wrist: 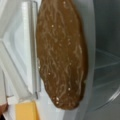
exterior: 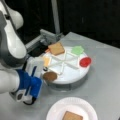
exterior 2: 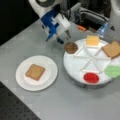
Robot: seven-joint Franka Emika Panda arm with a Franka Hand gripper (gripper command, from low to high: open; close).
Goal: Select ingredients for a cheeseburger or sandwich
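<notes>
The arm is bent low over the table [exterior 2: 75,105], its white and blue wrist tilted toward the rim of the white divided tray [exterior 2: 75,65]. The gripper [exterior 2: 63,37] is held just beside the brown patty [exterior 2: 71,47], on the side toward a front view's top left; in a front view [exterior: 37,75] it is seen at the patty's [exterior: 50,76] left. Whether the patty is touched cannot be told, but the fingers are parted. In the wrist view the patty [wrist: 62,52] fills most of the frame, with the yellow cheese square [wrist: 26,111] at the lower left.

Nearest in a front view, a tan toast square [exterior 2: 35,72] is laid on the plain white plate [exterior 2: 47,82]. Farther back, the tray's compartments are occupied by the patty, the red tomato disc [exterior 2: 91,77], the cheese, the green lettuce piece [exterior 2: 113,71] and a second toast square [exterior 2: 112,49]. An orange piece [exterior 2: 81,28] is seen beyond the tray.
</notes>
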